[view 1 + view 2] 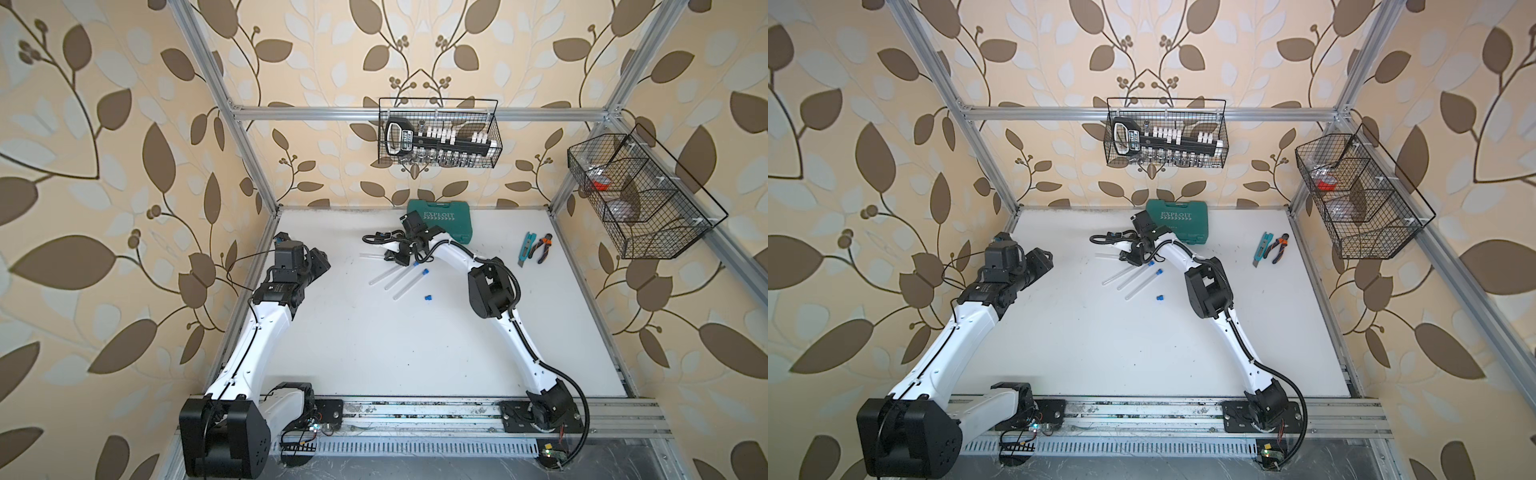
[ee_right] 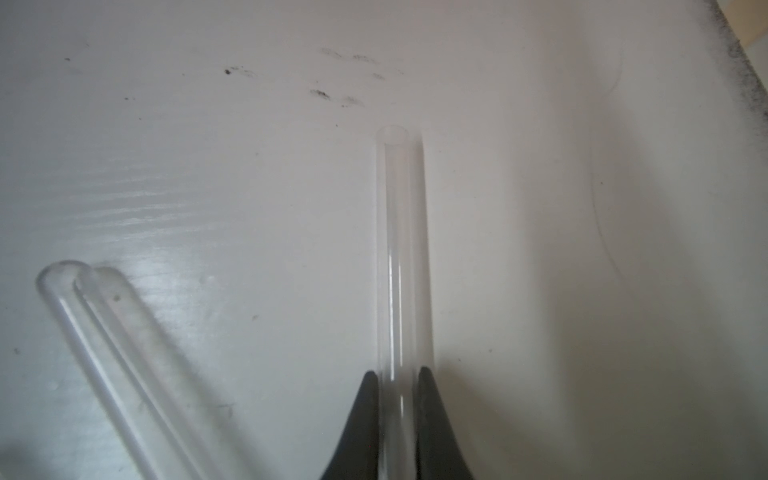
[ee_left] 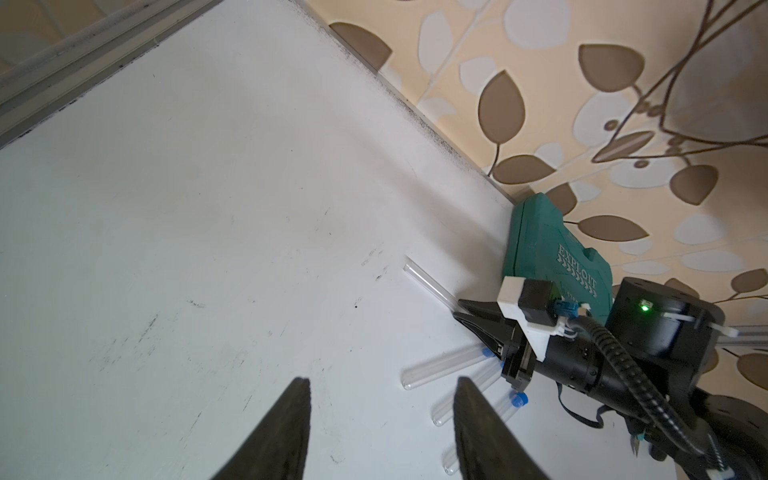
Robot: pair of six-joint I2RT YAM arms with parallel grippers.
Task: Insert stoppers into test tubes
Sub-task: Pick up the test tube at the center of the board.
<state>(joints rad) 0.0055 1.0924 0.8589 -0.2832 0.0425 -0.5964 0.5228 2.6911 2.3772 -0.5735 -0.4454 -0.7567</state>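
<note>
Right gripper [image 2: 398, 374] clamped on unstoppered test tube [image 2: 401, 249]; left gripper [image 3: 382, 380] jaws apart, holding nothing; one loose blue stopper [image 1: 427, 297] lies on white table [image 1: 374, 353] nearby.

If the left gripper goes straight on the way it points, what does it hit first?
Likely the white tabletop ahead of the left gripper; clear test tubes lie off to the side. Depth unclear.
</note>
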